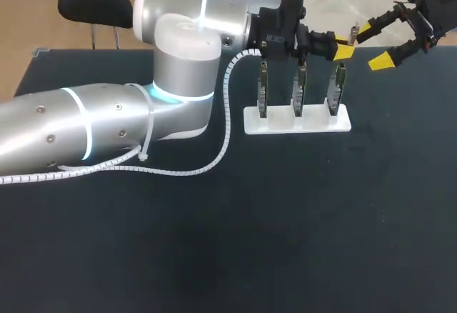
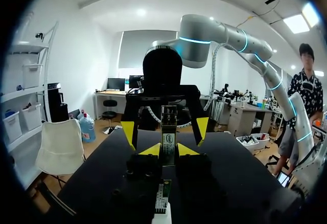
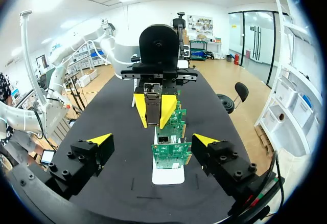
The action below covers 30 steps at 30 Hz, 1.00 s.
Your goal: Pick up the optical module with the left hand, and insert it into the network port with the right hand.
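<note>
The left claw (image 1: 343,47) is gripping a slim silver optical module (image 2: 168,140) over green port boards (image 3: 170,150) racked near the dark surface's (image 1: 285,220) far edge. The right claw (image 1: 376,43) is gaping wide alongside.

A small white sticker (image 2: 168,141) is sitting on the upright module (image 2: 169,117); its print is coming out too small to read, apart from an Intel logo; no other writing, number or sign is showing legibly.
</note>
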Each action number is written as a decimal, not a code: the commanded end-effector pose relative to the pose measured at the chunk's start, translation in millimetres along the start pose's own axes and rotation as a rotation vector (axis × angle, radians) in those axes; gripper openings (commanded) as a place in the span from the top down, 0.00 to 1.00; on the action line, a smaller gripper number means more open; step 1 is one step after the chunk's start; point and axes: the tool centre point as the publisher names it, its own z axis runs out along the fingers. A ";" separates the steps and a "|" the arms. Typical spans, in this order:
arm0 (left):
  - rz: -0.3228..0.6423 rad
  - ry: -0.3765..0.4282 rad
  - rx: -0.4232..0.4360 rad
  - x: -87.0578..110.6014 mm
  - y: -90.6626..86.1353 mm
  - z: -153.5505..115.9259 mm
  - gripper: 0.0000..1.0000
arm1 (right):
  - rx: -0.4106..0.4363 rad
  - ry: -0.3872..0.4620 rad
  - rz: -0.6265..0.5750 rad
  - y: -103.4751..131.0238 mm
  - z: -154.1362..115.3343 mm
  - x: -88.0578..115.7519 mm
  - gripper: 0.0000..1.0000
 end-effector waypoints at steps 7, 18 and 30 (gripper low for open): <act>0.000 0.002 0.004 0.1 2.6 1.1 1.00 | 0.061 0.000 -0.006 -10.9 -8.8 0.6 0.00; 0.000 0.002 0.004 0.1 2.6 1.1 1.00 | 0.094 -0.020 -0.059 -22.3 -14.4 -19.4 0.00; 0.000 0.002 0.004 0.1 2.6 1.1 1.00 | 0.085 -0.052 -0.056 -6.2 -8.7 -37.1 0.00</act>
